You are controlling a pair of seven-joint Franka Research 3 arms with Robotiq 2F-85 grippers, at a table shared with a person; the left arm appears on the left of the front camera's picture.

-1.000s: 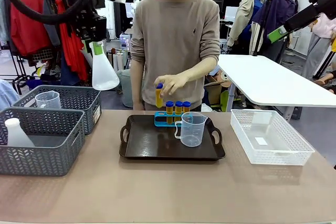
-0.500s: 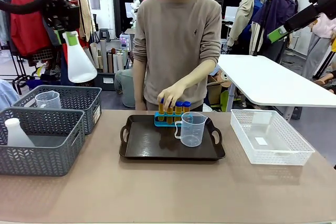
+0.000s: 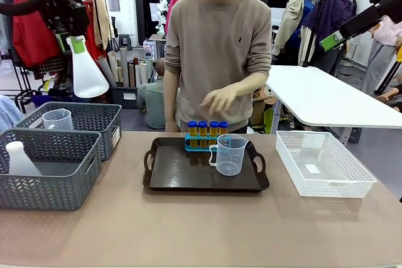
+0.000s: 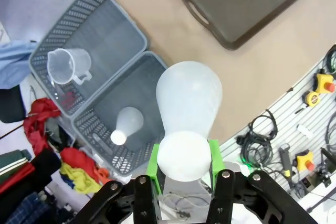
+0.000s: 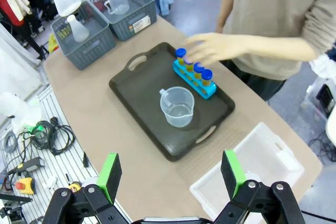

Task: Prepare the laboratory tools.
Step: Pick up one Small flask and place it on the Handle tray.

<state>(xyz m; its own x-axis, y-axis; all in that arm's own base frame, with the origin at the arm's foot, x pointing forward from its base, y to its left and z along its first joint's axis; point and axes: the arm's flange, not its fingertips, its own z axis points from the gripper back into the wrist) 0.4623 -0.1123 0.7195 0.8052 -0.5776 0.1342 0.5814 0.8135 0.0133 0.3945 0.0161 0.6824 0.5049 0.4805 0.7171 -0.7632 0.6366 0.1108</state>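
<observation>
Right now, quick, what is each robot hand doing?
Left gripper: closed on the neck of the white conical flask, held high above the grey baskets.
Right gripper: open, holding nothing.

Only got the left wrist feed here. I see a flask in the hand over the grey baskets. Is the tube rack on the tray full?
Observer: Yes. The blue rack at the tray's far edge holds four blue-capped tubes, one per hole.
Operator: Person's hand on them?
Observer: No. The person's hand hovers above the rack, not touching the tubes.
Operator: Right hand doing anything?
Observer: The right hand is open and holds nothing, high above the table's near edge, looking down at the tray.
Operator: Whole beaker on the tray?
Observer: Yes, the clear beaker stands upright on the tray, just in front of the rack.
</observation>
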